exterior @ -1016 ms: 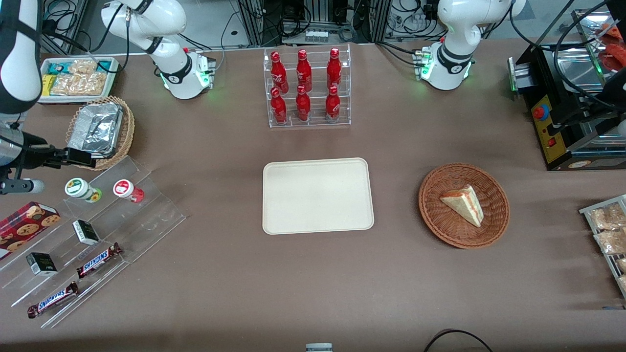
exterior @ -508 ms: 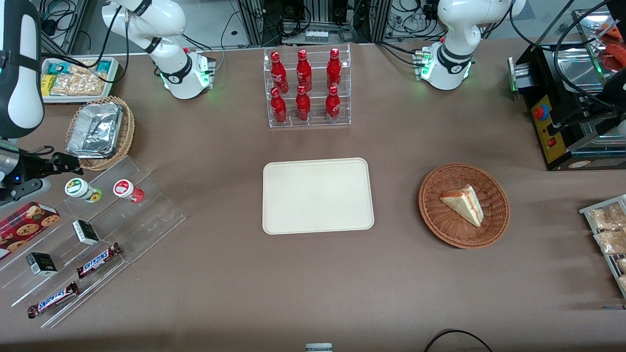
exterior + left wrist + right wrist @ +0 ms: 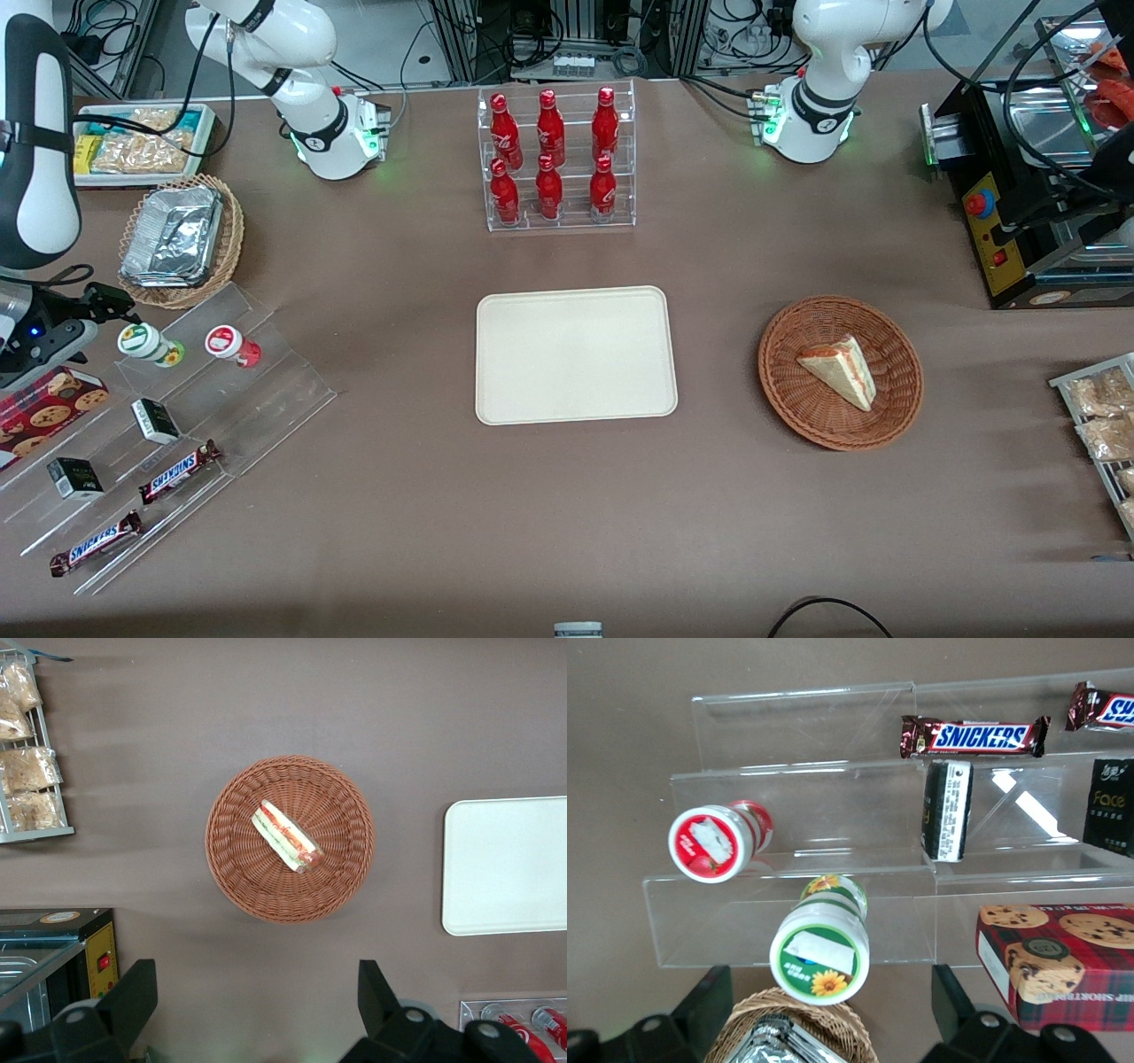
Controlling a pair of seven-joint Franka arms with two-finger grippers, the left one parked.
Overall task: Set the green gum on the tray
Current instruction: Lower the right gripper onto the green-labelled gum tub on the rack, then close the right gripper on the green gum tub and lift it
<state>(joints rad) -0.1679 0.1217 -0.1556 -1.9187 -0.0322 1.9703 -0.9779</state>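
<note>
The gripper [image 3: 99, 306], fingers spread and empty, has swung closer to the green gum [image 3: 143, 342]. The tray [image 3: 576, 354] sits well apart, so grasping comes next.

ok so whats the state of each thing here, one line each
green gum canister with white lid: on its side on clear acrylic step rack, lid on, not gripped
red gum canister: on its side beside it, lid on
cream rectangular tray: bare
right gripper: open, above green gum
round brown wicker basket: holds sandwich wedge

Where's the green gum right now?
The green gum lies on its side on the clear stepped rack beside the red gum, at the working arm's end; the gripper hovers close, open.
</note>
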